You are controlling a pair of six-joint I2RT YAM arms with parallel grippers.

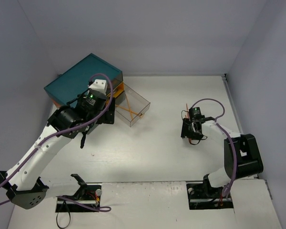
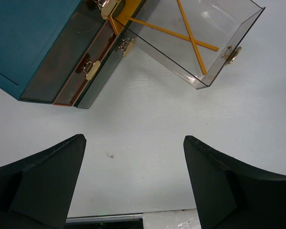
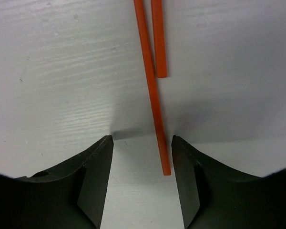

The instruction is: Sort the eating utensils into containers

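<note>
On the white table point(image 1: 148, 157), the left gripper point(image 2: 133, 137) hovers near the teal chest point(image 1: 83, 78) with jaws wide, while the downturned right gripper point(image 3: 142, 138) has its jaws apart, straddling an orange chopstick point(image 3: 152, 95).

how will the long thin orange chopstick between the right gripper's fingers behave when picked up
The long thin orange chopstick looks straight and rigid, so it is probably stiff and light. It lies flat on the smooth white table, so it may slide or roll as the right gripper closes. Pinched near its end, it would likely tilt.
</note>
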